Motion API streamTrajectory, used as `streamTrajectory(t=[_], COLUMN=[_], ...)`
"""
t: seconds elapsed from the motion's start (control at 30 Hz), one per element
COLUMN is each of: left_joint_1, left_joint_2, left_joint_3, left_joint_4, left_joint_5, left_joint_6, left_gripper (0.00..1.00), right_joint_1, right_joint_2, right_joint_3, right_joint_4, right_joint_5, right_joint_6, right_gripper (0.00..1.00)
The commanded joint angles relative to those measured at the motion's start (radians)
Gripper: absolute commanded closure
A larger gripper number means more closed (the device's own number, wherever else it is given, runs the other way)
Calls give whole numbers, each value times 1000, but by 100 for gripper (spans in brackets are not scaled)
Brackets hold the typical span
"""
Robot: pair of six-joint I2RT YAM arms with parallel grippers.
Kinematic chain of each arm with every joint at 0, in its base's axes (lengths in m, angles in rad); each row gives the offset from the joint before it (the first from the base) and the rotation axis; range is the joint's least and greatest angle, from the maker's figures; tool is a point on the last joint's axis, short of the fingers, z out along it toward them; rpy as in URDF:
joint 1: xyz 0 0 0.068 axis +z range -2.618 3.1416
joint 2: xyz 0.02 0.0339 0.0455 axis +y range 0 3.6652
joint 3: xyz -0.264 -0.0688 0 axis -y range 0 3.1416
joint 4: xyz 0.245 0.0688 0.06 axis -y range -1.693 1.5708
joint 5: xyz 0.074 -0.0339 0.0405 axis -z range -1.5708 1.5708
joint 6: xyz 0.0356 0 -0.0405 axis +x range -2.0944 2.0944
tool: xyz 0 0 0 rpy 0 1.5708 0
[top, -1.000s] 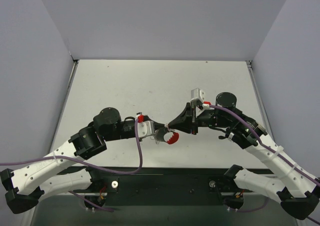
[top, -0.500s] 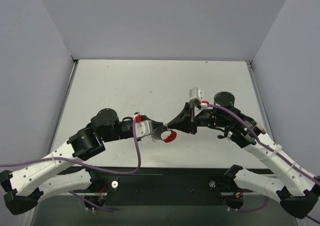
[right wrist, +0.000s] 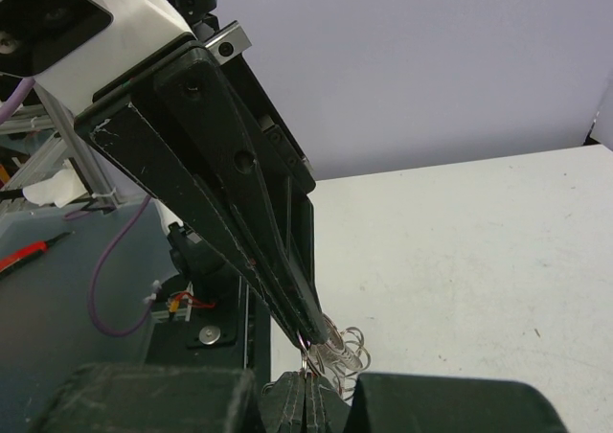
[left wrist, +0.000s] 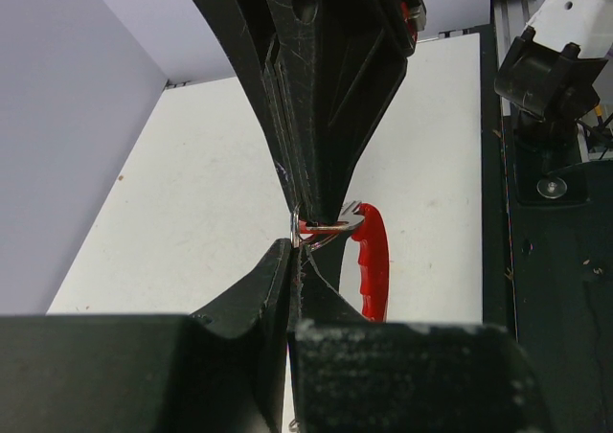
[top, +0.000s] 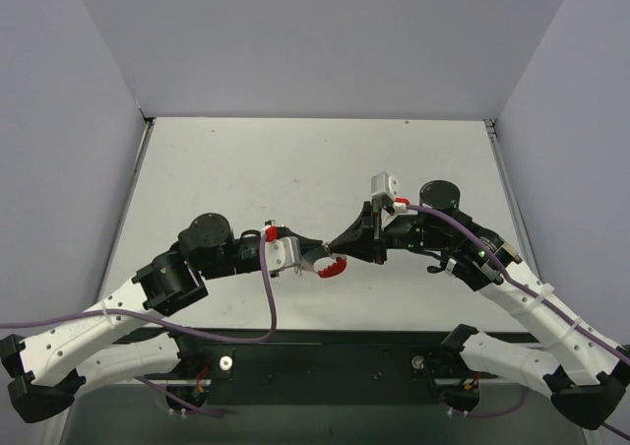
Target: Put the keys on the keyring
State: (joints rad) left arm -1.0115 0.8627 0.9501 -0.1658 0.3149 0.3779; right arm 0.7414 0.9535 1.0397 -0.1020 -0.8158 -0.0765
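Note:
My two grippers meet tip to tip above the table's near middle. The left gripper [top: 313,259] [left wrist: 294,248] is shut on a thin wire of the keyring. The keyring's curved red band [top: 333,265] [left wrist: 373,261] hangs just right of its tips, and silvery loops [right wrist: 343,349] dangle beside them. The right gripper [top: 335,247] [right wrist: 306,387] is shut, with a fine ring running into its tips. In the left wrist view a tiny red-and-silver piece, seemingly the key [left wrist: 310,228], sits at the right fingertips [left wrist: 308,213]. Where key and ring touch is hidden by the fingers.
The white table [top: 295,169] is walled by lavender panels at the back and both sides. A black base rail [top: 325,351] runs along the near edge. A purple cable [top: 268,297] loops off the left arm.
Both grippers, still tip to tip, have hardly moved, and neither has the red band. Both stay shut.

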Motion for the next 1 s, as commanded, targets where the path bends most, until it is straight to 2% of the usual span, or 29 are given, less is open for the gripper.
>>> streamTrajectory(t=[0.0, 0.3, 0.97], left_joint_1=[-6, -6, -7], left_joint_2=[-2, 9, -28], left_joint_3=[29, 33, -5], left_joint_4=[89, 66, 81], left_joint_5=[38, 3, 33], left_joint_6=[-4, -13, -2], left_gripper=[100, 100, 100], right_joint_1=[10, 10, 12], right_joint_2=[-10, -25, -29], right_joint_3=[16, 16, 8], right_joint_4=[47, 58, 56], right_joint_5=[-2, -17, 4], right_joint_6=[-8, -5, -8], right_gripper=[100, 100, 100])
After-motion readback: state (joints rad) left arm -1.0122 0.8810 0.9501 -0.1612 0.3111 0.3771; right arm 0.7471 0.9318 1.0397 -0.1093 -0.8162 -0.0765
